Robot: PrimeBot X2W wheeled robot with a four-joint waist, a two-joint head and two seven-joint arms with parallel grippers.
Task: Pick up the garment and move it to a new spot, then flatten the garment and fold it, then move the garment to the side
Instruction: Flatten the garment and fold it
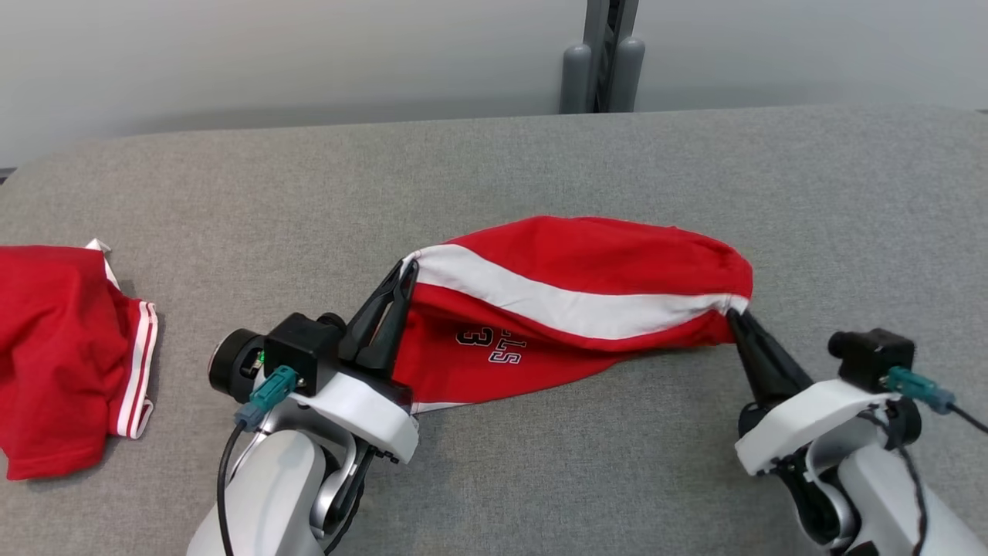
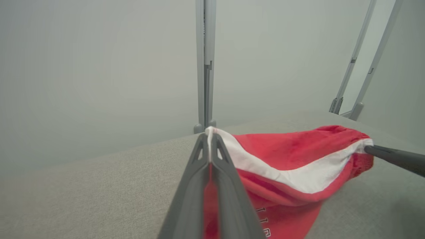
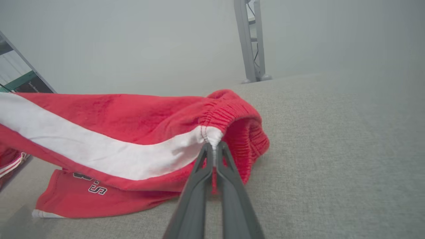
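Red fleecy shorts [image 1: 587,255] with white stripe sag over grey woven worktop [image 1: 540,154]; left gripper [image 1: 407,267], right gripper [image 1: 732,312] fingers clamped on opposite ends

lab-like test room: grey padded table [image 1: 695,170], bare wall [image 1: 231,54], metal frame [image 1: 606,54]
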